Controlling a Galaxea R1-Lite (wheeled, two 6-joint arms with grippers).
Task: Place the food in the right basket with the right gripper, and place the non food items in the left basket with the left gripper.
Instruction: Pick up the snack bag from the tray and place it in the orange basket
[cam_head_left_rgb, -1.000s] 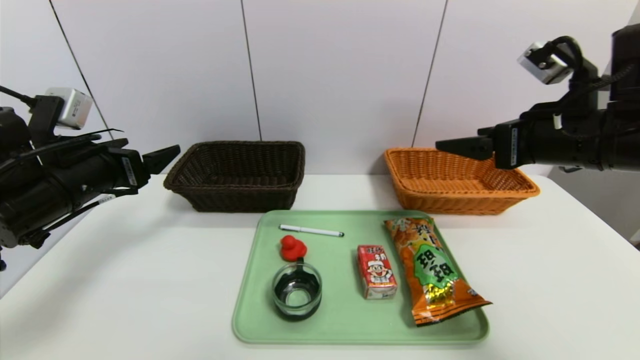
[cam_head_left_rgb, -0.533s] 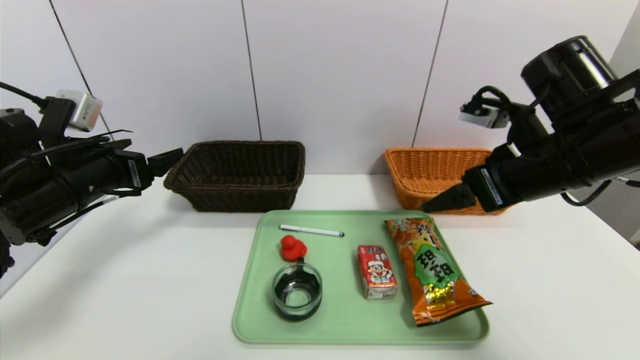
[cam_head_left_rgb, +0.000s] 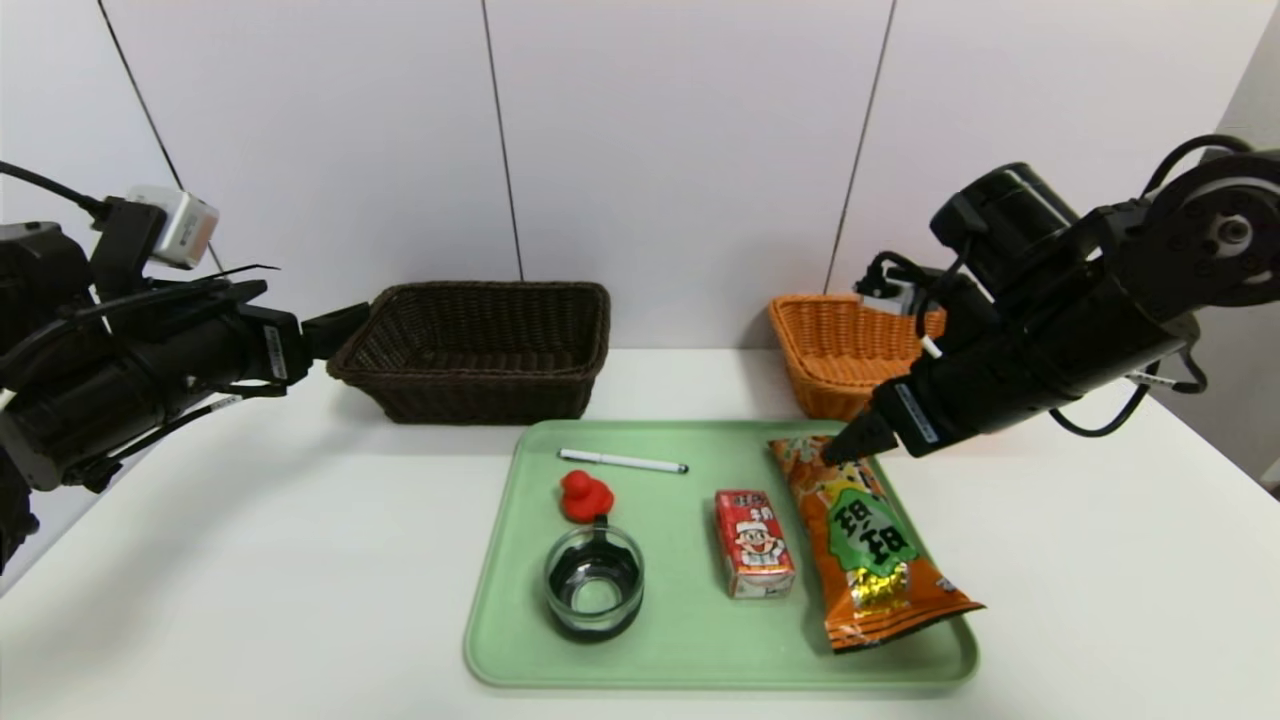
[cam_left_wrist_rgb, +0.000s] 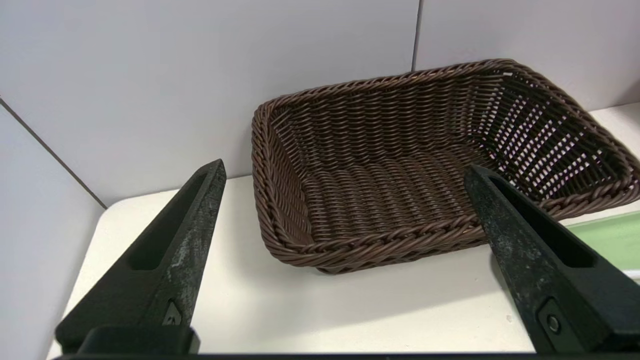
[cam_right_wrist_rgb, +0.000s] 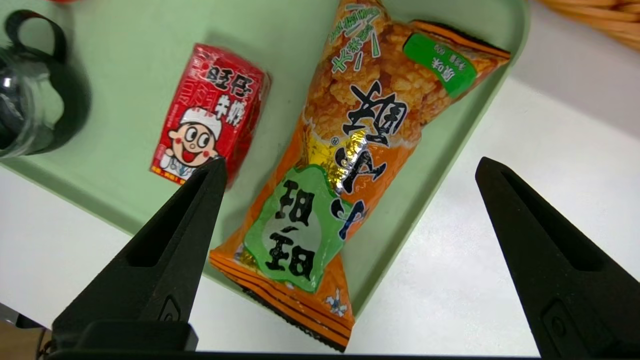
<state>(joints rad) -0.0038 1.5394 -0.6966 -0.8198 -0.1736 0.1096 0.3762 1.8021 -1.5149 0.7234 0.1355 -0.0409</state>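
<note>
Snack bag (cam_head_left_rgb: 866, 537) first: it lies lengthwise along the right side of the green tray (cam_head_left_rgb: 520, 600), its near end overhanging the tray's front corner, with the red drink carton (cam_head_left_rgb: 754, 543) just beside it on the left. What has changed in the last second is my right gripper (cam_head_left_rgb: 848, 446): it was stretched out level over the orange basket (cam_head_left_rgb: 830, 350), and it has since swung down and inward, so its tip now hangs above the far end of the bag. I read that as the start of the first food pick, with nothing sorted yet. In the right wrist view the fingers (cam_right_wrist_rgb: 165, 250) are spread wide with nothing between them, bracketing the bag's width, one tip over the carton's edge and the other out past the tray rim over bare table. The arm is folded steeply, elbow high, the claw pitched downward and angled toward the tray's middle. Farther left on the tray the white pen (cam_head_left_rgb: 622, 461), red duck (cam_head_left_rgb: 585, 496) and glass cup (cam_head_left_rgb: 594, 581) lie untouched. My left gripper (cam_head_left_rgb: 335, 328) sits parked and level at the near corner of the dark brown basket (cam_head_left_rgb: 478, 345), its fingers (cam_left_wrist_rgb: 170, 260) also splayed apart and carrying nothing; it has not shifted. Both baskets look empty from what I can see.
</note>
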